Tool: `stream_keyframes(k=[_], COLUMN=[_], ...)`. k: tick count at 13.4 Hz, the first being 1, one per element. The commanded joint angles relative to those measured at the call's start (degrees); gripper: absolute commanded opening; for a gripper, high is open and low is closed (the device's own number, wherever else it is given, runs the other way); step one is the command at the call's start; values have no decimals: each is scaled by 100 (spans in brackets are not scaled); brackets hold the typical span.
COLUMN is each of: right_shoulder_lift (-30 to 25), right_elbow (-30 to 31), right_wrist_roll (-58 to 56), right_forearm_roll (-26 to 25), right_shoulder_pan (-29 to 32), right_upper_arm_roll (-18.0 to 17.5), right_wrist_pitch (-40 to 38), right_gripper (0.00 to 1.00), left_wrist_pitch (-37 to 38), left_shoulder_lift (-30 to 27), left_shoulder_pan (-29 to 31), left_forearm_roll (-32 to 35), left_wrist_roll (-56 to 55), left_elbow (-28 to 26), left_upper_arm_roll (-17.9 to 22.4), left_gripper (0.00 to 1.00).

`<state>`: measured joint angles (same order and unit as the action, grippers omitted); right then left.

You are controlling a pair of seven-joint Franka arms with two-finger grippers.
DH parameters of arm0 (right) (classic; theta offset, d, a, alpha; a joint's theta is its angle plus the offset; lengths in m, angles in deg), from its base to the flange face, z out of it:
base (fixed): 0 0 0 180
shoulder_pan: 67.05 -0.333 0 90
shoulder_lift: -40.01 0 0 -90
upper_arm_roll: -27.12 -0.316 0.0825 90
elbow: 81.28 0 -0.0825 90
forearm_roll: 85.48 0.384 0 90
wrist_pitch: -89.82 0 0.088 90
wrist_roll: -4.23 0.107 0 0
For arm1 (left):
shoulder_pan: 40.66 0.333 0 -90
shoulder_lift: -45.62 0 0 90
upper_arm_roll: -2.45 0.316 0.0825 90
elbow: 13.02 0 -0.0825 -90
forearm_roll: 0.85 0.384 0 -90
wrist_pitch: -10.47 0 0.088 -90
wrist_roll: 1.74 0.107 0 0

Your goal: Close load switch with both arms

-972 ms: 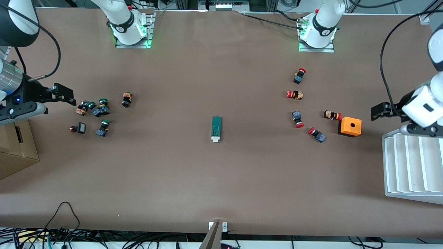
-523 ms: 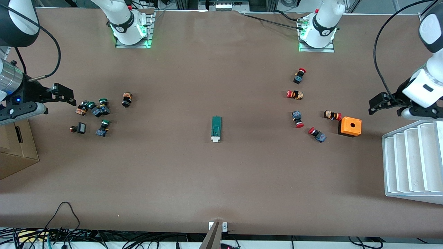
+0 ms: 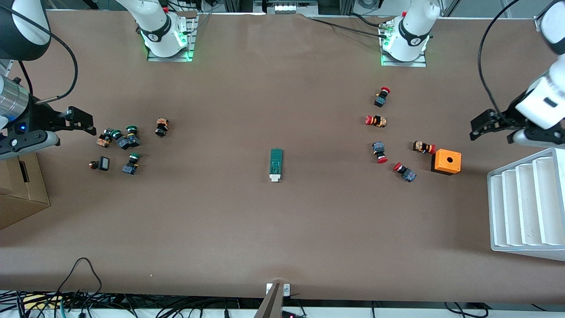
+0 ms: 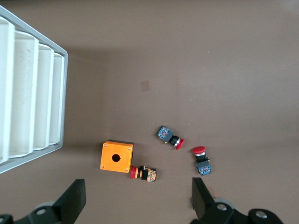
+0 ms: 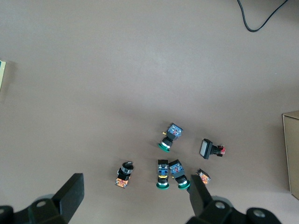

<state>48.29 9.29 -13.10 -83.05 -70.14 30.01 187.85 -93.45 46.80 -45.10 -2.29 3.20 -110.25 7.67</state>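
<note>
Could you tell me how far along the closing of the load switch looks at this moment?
The load switch lies alone mid-table; whether it is closed cannot be told. Nothing is in hand: the left gripper hangs open over the table's left-arm end near the orange box, and the right gripper hangs open over the right-arm end beside the green buttons. This fits arms either approaching or withdrawn.
</note>
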Motion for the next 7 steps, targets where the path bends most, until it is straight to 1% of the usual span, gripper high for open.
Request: stream_keyframes(k=[1,2,7], right_shoulder_lift=[33,33,33], right_elbow=[-118,-118,-118], right_wrist_roll=[-86,-86,-86], right_forearm_roll=[-93,-93,-93], right_shoulder_pan=[1,1,1], right_upper_arm_roll=[-16,-16,-16], right_wrist_pitch=[-47,-47,-47], right_gripper=[100,100,100], left_wrist_pitch=[635,741,768], left_shoulder_lift=[180,172,207], left_shoulder_pan=[83,118,153], left_forearm_roll=[-49,-75,-58], left_wrist_roll=[41,41,41], left_elbow=[861,968,1004], left_upper_arm_roll=[-39,-74,-100], left_gripper=[100,100,100])
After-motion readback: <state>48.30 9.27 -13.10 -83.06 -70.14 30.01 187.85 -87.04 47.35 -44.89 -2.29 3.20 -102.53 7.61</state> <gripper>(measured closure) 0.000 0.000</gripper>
